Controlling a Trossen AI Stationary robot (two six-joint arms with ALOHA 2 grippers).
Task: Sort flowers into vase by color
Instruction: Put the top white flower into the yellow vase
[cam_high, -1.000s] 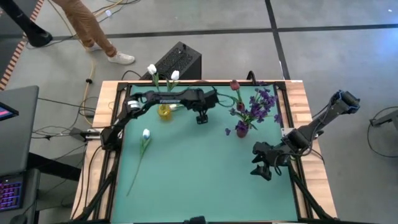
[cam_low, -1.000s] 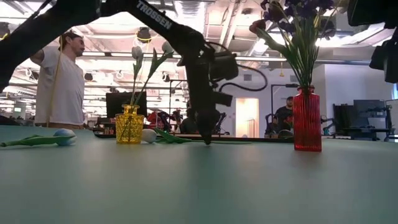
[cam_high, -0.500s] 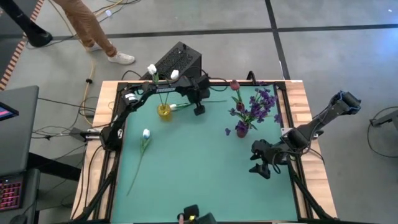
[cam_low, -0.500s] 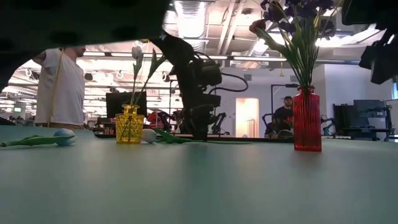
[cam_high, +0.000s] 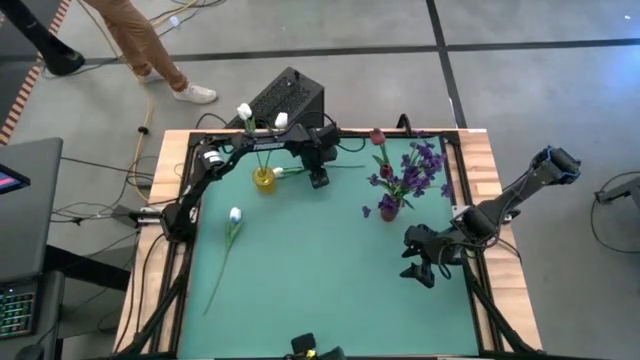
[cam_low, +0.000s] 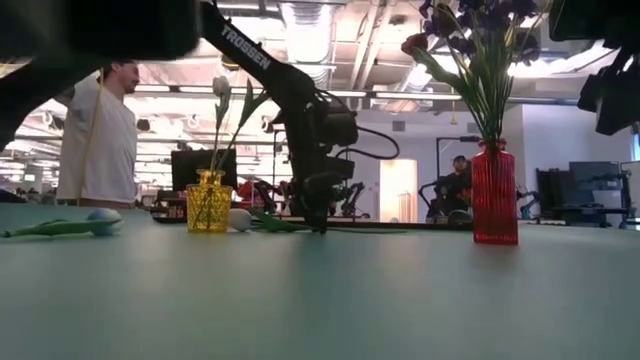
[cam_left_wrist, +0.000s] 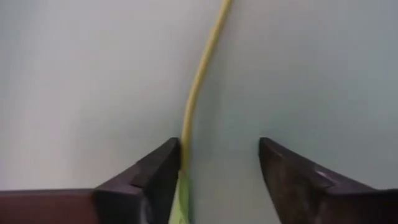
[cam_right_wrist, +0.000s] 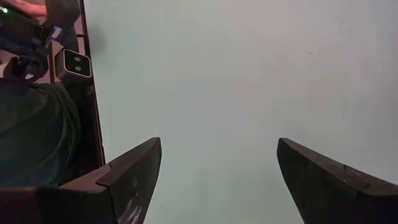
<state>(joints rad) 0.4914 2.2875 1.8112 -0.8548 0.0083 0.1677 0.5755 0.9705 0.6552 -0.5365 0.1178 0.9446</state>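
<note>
Left gripper (cam_high: 318, 181) poised over a fallen flower's stem.
Fingers apart; stem (cam_left_wrist: 198, 87) runs lengthwise by the left finger. Right gripper (cam_high: 418, 274), lower right, spread, empty.

A black box (cam_high: 285, 98) sits behind the table; a person (cam_low: 100, 135) stands nearby.

Robotics lab: open hall, exposed ceiling ducts (cam_low: 330, 25), monitors (cam_low: 195, 165), concrete floor (cam_high: 420, 70), person (cam_low: 100, 140) standing by.
</note>
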